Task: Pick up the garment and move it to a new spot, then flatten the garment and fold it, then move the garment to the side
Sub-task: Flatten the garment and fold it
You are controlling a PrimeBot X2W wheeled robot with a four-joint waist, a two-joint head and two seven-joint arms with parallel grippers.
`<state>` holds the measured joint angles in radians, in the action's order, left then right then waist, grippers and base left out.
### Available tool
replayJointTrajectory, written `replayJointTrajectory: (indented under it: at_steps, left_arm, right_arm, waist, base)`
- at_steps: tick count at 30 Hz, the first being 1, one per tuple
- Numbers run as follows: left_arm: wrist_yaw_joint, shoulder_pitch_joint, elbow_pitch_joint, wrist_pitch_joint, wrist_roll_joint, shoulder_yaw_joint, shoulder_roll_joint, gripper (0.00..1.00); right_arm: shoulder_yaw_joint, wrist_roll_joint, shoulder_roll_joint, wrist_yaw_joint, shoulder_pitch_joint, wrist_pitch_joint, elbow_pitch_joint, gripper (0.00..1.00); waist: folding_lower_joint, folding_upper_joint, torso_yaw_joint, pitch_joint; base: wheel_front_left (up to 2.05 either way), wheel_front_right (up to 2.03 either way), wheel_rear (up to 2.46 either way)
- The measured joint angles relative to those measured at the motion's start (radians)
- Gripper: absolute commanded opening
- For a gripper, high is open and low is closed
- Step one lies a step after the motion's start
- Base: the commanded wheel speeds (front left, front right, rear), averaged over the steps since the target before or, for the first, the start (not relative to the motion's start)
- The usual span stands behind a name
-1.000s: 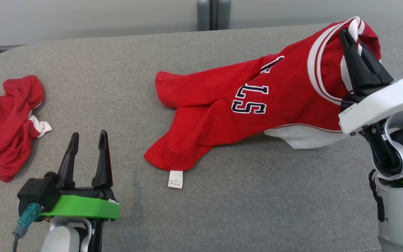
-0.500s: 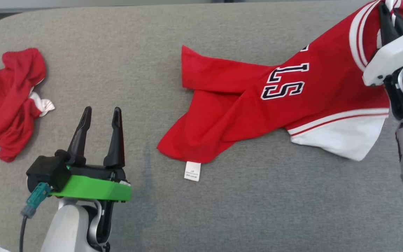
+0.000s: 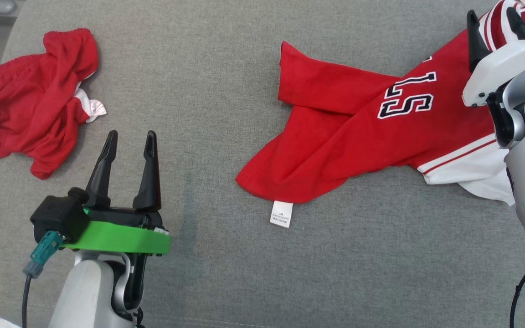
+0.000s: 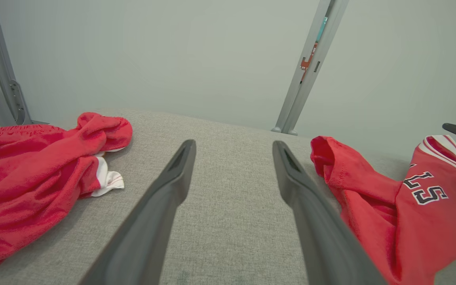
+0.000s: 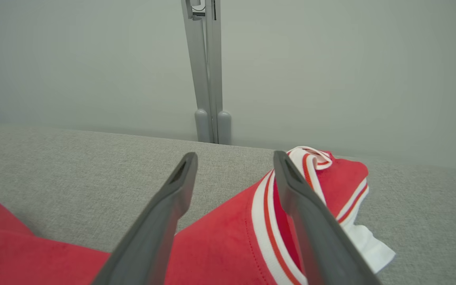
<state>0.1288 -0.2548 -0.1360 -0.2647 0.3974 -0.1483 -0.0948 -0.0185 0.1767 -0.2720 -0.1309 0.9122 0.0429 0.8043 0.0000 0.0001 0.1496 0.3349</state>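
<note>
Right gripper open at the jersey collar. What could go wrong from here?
1. The striped collar seems to touch a finger of the right gripper; backing off may drag it.
2. The jersey is lapped over itself near the hem; folding now would trap creases.
3. The crumpled red garment lies near the left gripper; it could grab that instead.

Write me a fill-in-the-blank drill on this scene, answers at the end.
The right gripper has its jaws ____ at the striped collar of the jersey.
The label at the jersey's hem is coloured ____.
The crumpled red garment lies on the robot's ____ side.
Answers: open; white; left.
</note>
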Motion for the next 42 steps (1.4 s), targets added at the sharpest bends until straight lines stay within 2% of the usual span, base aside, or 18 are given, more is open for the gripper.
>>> replayJointTrajectory:
  at_steps: [6,12,17,25,31,42]
  left_arm:
    - [0.0,0.03,-0.012,0.0,-0.003,0.031,0.001,1.0]
    - [0.0,0.076,-0.021,0.0,-0.015,0.051,0.002,1.0]
    - [0.0,0.117,-0.028,0.0,-0.024,0.063,0.006,1.0]
    - [0.0,0.169,-0.065,0.0,-0.04,0.088,0.002,1.0]
    - [0.0,0.189,-0.096,0.0,-0.042,0.096,0.005,1.0]
    - [0.0,0.213,-0.156,0.0,-0.048,0.108,0.006,1.0]
  right_arm:
    - [-0.049,0.089,0.004,0.0,-0.027,-0.03,-0.02,1.0]
    - [-0.069,0.156,-0.002,0.0,-0.19,-0.083,-0.202,1.0]
    - [-0.016,0.125,0.009,0.0,-0.385,-0.054,-0.394,1.0]
    - [0.066,0.017,0.127,0.0,-0.665,0.031,-0.645,1.0]
    - [0.084,0.019,0.165,0.0,-0.782,0.044,-0.682,1.0]
    - [0.026,0.021,0.139,0.0,-0.866,0.03,-0.683,1.0]
  waist:
    - [0.0,0.0,-0.016,-0.04]
    - [0.0,0.0,-0.06,-0.105]
    - [0.0,0.0,-0.094,-0.157]
    - [0.0,0.0,-0.134,-0.241]
    - [0.0,0.0,-0.154,-0.294]
    - [0.0,0.0,-0.169,-0.341]
  base:
    - [0.0,0.0,0.0]
    - [0.0,0.0,0.0]
    - [0.0,0.0,0.0]
    - [0.0,0.0,0.0]
    - [0.0,0.0,0.0]
    - [0.0,0.0,0.0]
